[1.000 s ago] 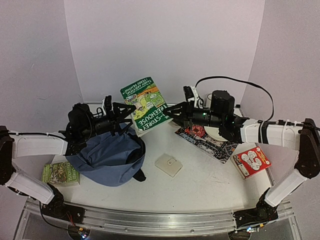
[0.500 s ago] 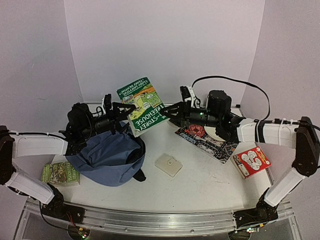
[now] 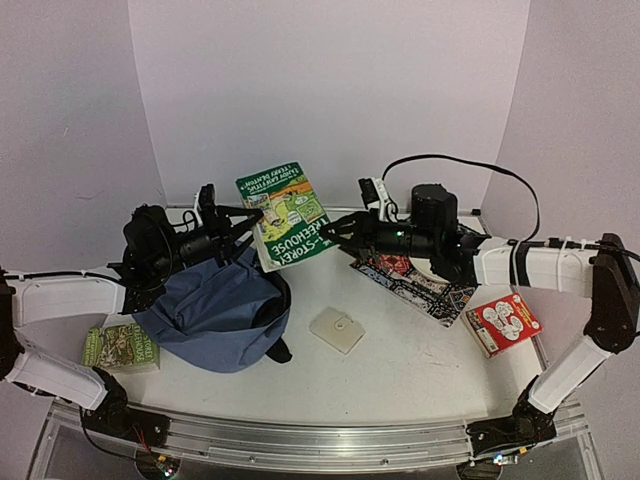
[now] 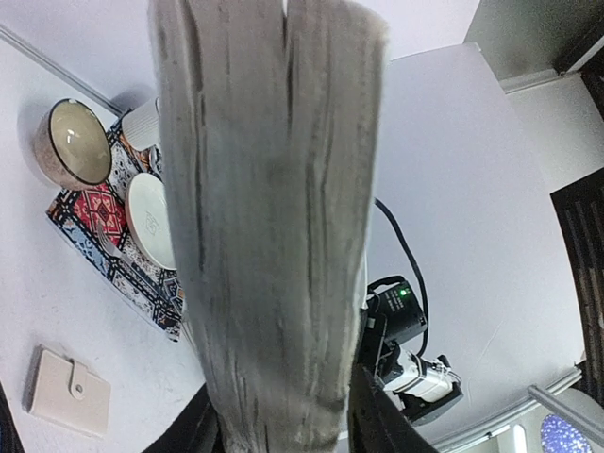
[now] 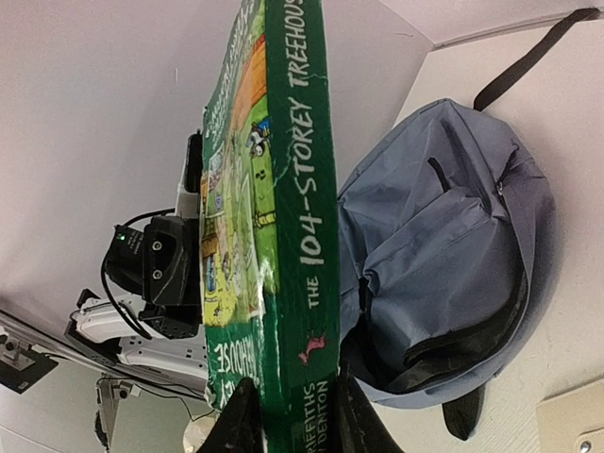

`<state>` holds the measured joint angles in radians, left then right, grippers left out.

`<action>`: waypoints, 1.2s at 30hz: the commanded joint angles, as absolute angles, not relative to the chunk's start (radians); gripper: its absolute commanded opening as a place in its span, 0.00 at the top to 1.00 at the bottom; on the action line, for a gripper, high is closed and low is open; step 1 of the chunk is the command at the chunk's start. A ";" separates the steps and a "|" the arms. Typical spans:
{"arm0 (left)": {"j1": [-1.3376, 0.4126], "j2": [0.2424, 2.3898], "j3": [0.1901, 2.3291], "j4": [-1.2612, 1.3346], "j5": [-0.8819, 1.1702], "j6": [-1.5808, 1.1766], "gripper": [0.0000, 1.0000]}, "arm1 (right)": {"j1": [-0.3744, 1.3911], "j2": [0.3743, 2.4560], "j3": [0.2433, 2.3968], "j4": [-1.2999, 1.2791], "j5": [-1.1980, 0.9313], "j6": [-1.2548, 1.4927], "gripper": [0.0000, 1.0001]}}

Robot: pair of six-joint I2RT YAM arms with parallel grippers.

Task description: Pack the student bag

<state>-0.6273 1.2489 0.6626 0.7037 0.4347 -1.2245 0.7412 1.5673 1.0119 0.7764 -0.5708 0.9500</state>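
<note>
**Status.** Packing is at an early stage. No item can be confirmed inside the student bag [image 3: 210,315].

**Task object.** The student bag lies slumped on the left part of the surface [image 3: 400,360], toward the near-left corner. In the right wrist view a dark gap shows along its main zip. The mouth appears partly open, though the angle is poor and the interior cannot be seen.

**Item in hand.** A green paperback, "The 104-Storey Treehouse" [image 3: 285,212], is held in the air above the far side of the bag, clear of the surface and tilted.
- The left hand [image 3: 250,213] is pinching the book. Its wrist view shows the page edges clamped between its two fingers.
- The right hand [image 3: 330,230] is pinching the opposite side. Its wrist view shows the spine between its fingers.

**Outstanding.**
- A second green book [image 3: 120,347] lies at the near-left edge, just beside the bag.
- A beige snap wallet [image 3: 337,330] lies near the middle of the surface.
- A red book [image 3: 502,323] lies toward the right edge.
- A patterned placemat [image 3: 425,285] with crockery on it sits toward the far right. Whether it belongs to the load is unclear.

**Assessment.** The paperback appears to be the first item going in. One hand probably has to release it before it can go into the mouth.
</note>
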 commanded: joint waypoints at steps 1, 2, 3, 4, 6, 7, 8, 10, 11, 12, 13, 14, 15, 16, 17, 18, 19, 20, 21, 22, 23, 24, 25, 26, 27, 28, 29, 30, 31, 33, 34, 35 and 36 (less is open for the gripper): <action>-0.626 1.246 0.687 0.786 0.448 -1.245 0.64 | 0.756 1.531 1.051 0.787 -0.540 0.893 1.00; -0.626 1.250 0.688 0.786 0.447 -1.246 0.68 | 0.759 1.531 1.051 0.783 -0.535 0.891 1.00; -0.626 1.252 0.689 0.787 0.444 -1.247 0.74 | 0.762 1.529 1.048 0.782 -0.527 0.892 0.99; -0.626 1.252 0.689 0.787 0.439 -1.250 0.80 | 0.766 1.527 1.044 0.783 -0.515 0.895 0.98; -0.626 1.251 0.689 0.787 0.422 -1.254 0.94 | 0.779 1.521 1.033 0.786 -0.487 0.906 0.92; -0.626 1.249 0.689 0.787 0.412 -1.258 0.99 | 0.788 1.518 1.027 0.792 -0.466 0.912 0.87; -0.626 1.249 0.691 0.787 0.404 -1.261 1.00 | 0.799 1.515 1.017 0.804 -0.447 0.919 0.80; -0.628 1.246 0.692 0.789 0.381 -1.267 1.00 | 0.819 1.506 0.990 0.841 -0.402 0.951 0.56; -0.629 1.245 0.692 0.791 0.369 -1.271 1.00 | 0.830 1.502 0.970 0.870 -0.379 0.969 0.43; -0.631 1.243 0.692 0.794 0.354 -1.276 1.00 | 0.841 1.498 0.948 0.903 -0.354 0.986 0.32; -0.633 1.240 0.693 0.797 0.337 -1.280 1.00 | 0.852 1.494 0.927 0.931 -0.325 1.003 0.25; -0.635 1.239 0.693 0.800 0.324 -1.284 1.00 | 0.863 1.490 0.902 0.969 -0.295 1.023 0.18; -0.639 1.239 0.696 0.805 0.307 -1.286 1.00 | 0.873 1.490 0.878 1.009 -0.274 1.044 0.13; -0.642 1.241 0.699 0.812 0.293 -1.287 1.00 | 0.883 1.490 0.855 1.053 -0.255 1.059 0.10; -0.649 1.242 0.701 0.817 0.279 -1.287 1.00 | 0.889 1.493 0.837 1.095 -0.243 1.081 0.08; -0.654 1.245 0.703 0.825 0.264 -1.287 1.00 | 0.896 1.497 0.819 1.140 -0.230 1.098 0.06; -0.660 1.249 0.705 0.834 0.250 -1.287 1.00 | 0.902 1.503 0.807 1.179 -0.221 1.113 0.04; -0.666 1.253 0.706 0.843 0.237 -1.289 1.00 | 0.909 1.512 0.799 1.217 -0.217 1.127 0.02; -0.673 1.257 0.706 0.854 0.225 -1.292 1.00 | 0.914 1.522 0.795 1.253 -0.214 1.138 0.02; -0.681 1.262 0.706 0.866 0.215 -1.295 1.00 | 0.919 1.531 0.792 1.284 -0.211 1.148 0.02; -0.688 1.271 0.706 0.882 0.205 -1.300 1.00 | 0.923 1.540 0.792 1.308 -0.209 1.155 0.02; -0.696 1.278 0.708 0.893 0.199 -1.305 1.00 | 0.926 1.552 0.795 1.336 -0.211 1.162 0.02; -0.704 1.287 0.710 0.905 0.192 -1.308 1.00 | 0.927 1.563 0.800 1.354 -0.216 1.168 0.02; -0.712 1.297 0.712 0.914 0.186 -1.310 1.00 | 0.928 1.578 0.810 1.369 -0.225 1.173 0.02; -0.719 1.305 0.715 0.924 0.180 -1.313 1.00 | 0.928 1.588 0.825 1.376 -0.236 1.174 0.02; -0.725 1.312 0.715 0.935 0.177 -1.320 1.00 | 0.930 1.601 0.839 1.377 -0.244 1.179 0.02; -0.732 1.319 0.715 0.950 0.174 -1.327 1.00 | 0.931 1.613 0.852 1.377 -0.249 1.186 0.02; -0.737 1.324 0.712 0.969 0.171 -1.335 1.00 | 0.931 1.626 0.862 1.377 -0.253 1.194 0.02; -0.743 1.328 0.709 0.990 0.166 -1.341 1.00 | 0.932 1.638 0.868 1.377 -0.253 1.203 0.02; -0.752 1.328 0.706 1.014 0.150 -1.347 1.00 | 0.934 1.654 0.871 1.381 -0.247 1.215 0.02; -0.756 1.326 0.705 1.018 0.142 -1.347 1.00 | 0.935 1.662 0.870 1.383 -0.242 1.220 0.02; -0.760 1.324 0.704 1.020 0.131 -1.346 1.00 | 0.937 1.669 0.870 1.388 -0.237 1.223 0.02; -0.763 1.322 0.705 1.023 0.124 -1.348 1.00 | 0.939 1.674 0.868 1.397 -0.233 1.225 0.02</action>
<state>-0.7476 1.3456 0.6613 0.8171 0.1722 -1.3324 0.9278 1.6564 0.8271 1.2583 -0.2417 1.1957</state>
